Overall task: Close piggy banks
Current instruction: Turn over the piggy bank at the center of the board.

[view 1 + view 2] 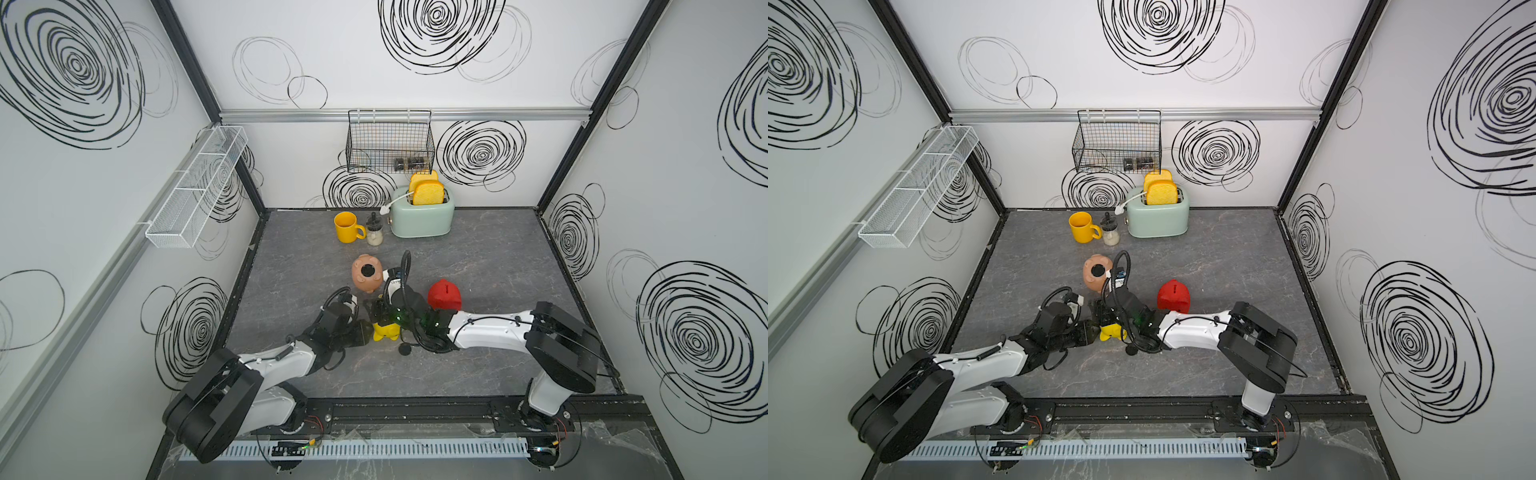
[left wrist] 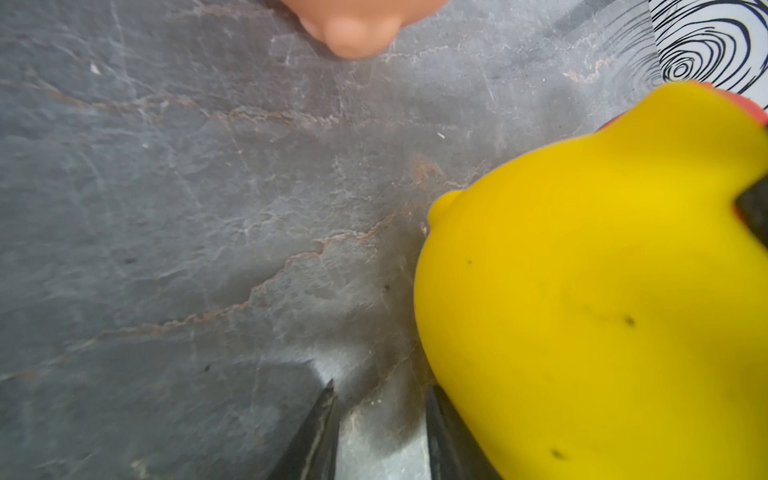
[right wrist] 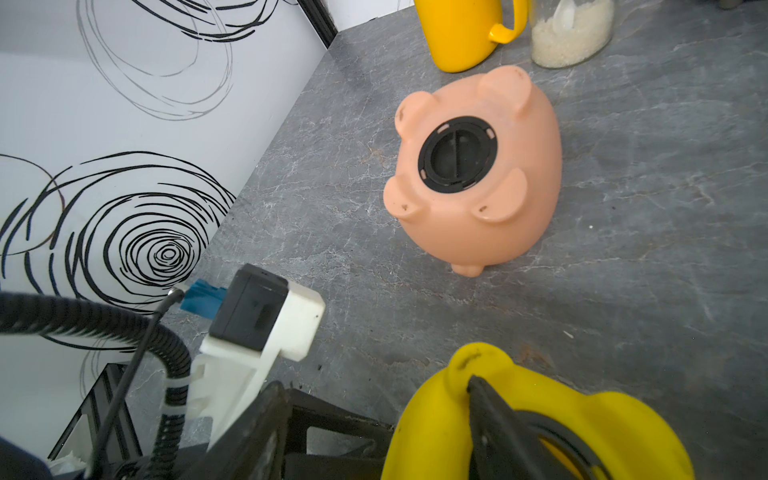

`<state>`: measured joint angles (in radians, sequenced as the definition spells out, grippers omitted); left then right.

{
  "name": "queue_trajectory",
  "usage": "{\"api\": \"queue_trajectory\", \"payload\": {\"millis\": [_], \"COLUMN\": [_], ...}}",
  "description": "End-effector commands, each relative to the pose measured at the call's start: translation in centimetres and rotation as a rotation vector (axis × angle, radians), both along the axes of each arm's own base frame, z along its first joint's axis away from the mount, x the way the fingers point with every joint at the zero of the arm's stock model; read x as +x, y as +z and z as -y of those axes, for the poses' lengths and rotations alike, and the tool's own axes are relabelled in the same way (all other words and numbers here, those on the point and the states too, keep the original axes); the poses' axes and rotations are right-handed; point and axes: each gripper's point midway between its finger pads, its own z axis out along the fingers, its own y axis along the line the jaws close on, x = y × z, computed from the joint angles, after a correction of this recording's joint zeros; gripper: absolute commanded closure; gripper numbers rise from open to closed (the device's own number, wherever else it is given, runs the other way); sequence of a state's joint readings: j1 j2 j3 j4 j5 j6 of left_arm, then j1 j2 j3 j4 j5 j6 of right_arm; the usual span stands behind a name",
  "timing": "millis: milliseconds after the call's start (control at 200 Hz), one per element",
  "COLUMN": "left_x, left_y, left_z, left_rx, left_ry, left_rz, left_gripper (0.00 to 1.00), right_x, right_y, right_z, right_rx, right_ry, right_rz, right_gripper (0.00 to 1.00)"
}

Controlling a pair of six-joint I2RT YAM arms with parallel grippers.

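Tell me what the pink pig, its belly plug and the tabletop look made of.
Pink piggy bank: likely moulded plastic, smooth with a soft sheen and small holes in the feet.
Plug: matte black hard plastic, with moulded slots and a crossbar.
Tabletop: grey, veined, stone-look surface, possibly printed laminate.

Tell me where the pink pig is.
In both top views the pink pig lies belly-up mid-table, nearer than the yellow mug, beyond the yellow pig and left of the red pig.
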<state>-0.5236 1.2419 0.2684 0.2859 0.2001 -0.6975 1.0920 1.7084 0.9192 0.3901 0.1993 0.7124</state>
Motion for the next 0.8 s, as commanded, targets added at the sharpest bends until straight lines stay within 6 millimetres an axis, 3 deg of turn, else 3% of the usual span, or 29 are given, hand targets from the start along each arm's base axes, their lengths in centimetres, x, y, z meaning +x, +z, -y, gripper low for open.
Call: {"api": "queue_trajectory", "payload": {"millis": [0,796], "left_x": [1.3,1.0], "left_y": [1.9,1.4], "left_z": [1.1,-0.3], "left_rx": [-0.038,-0.002], "left_ry": [-0.017,0.013], "left_rz": [0.086,0.08], "left_gripper": [0.6,0.57], "right_x": [-1.7,-2.1], "right_y": [-0.2,0.9], "right_z": [-0.9,-1.2], "right_rx": [-0.015,-0.008], "right_ry": [0.058,0.072], "right_rz": [-0.035,-0.038], "right_gripper": [0.3,0.3]}}
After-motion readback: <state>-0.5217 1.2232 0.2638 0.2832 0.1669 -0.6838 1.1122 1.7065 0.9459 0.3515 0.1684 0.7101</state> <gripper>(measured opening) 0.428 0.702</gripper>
